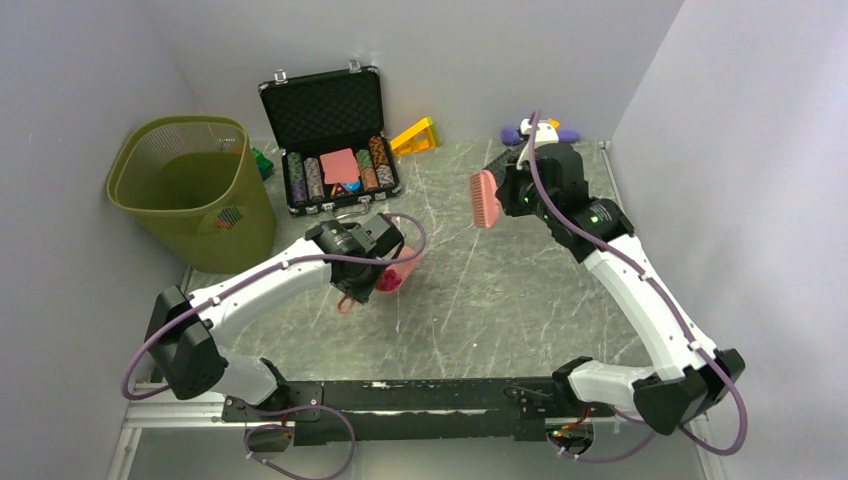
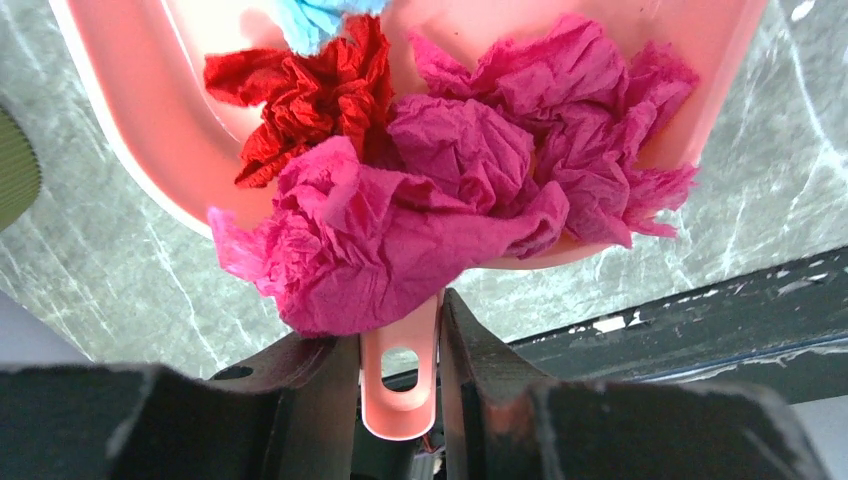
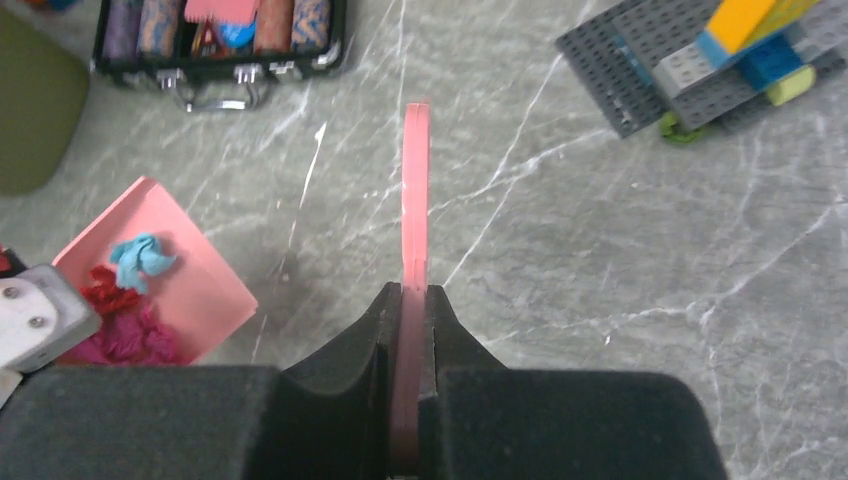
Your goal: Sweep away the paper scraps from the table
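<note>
Over the grey-green marble counter point(image 1: 500, 300), sweeping looks done; emptying is the step in hand. The olive mesh waste bin point(image 1: 215, 235) stands far left. The left fingers point(image 2: 345, 400) pinch the handle of the pink plastic dustpan point(image 2: 130, 110). The right fingers point(image 3: 375, 340) clamp the pink hand brush point(image 1: 486, 198). Crumpled magenta, red and blue paper scraps point(image 2: 450, 190) lie heaped in the dustpan. Next, it likely needs carrying level to the bin, then tipping.
</note>
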`<state>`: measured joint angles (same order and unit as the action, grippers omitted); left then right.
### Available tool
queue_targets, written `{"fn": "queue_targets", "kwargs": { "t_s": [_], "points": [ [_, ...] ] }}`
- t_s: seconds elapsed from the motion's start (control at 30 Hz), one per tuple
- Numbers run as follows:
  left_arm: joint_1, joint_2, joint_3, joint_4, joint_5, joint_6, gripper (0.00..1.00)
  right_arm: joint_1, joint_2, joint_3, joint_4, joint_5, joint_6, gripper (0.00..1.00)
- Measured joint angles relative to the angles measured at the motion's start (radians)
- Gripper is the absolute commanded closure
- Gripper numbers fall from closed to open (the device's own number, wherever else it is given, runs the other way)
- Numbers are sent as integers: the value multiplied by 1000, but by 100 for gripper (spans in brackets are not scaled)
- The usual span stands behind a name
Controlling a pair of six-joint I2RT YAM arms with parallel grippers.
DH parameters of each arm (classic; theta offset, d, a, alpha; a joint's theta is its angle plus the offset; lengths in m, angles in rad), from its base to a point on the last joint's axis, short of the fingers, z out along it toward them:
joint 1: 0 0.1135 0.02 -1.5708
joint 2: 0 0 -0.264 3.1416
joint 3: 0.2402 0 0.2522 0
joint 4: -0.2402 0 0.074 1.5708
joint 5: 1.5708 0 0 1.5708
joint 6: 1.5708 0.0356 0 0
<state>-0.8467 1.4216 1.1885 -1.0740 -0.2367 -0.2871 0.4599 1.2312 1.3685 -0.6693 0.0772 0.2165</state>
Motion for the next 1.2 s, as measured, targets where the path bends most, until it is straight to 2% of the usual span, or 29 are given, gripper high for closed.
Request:
{"fn": "queue_targets", "kwargs": {
  "t_s": [0.2, 0.47, 0.67, 0.83, 0.97, 1.1, 1.2],
  "points": [
    [100, -14, 100, -31, 14, -6, 100, -3, -60, -61, 65, 91, 39, 100],
    [363, -62, 309, -64, 171, 13, 100, -6, -78, -181, 121, 115, 85, 100],
    [595, -32, 587, -102, 353, 55, 100, -7, -103, -233, 161, 105, 126, 100],
    [834, 21, 772, -106, 583, 58, 100, -8, -115, -253, 200, 104, 153, 100],
    [1074, 28, 748, -15, 859, -30, 100, -8, -130, -269, 204, 105, 163, 100],
    [1264, 18, 560, 231, 1168, -245, 100, -8, -134, -269, 208, 105, 170, 100],
    [1328, 13, 396, 455, 1305, -454, 100, -8, -134, -270, 208, 105, 174, 100]
  ]
}}
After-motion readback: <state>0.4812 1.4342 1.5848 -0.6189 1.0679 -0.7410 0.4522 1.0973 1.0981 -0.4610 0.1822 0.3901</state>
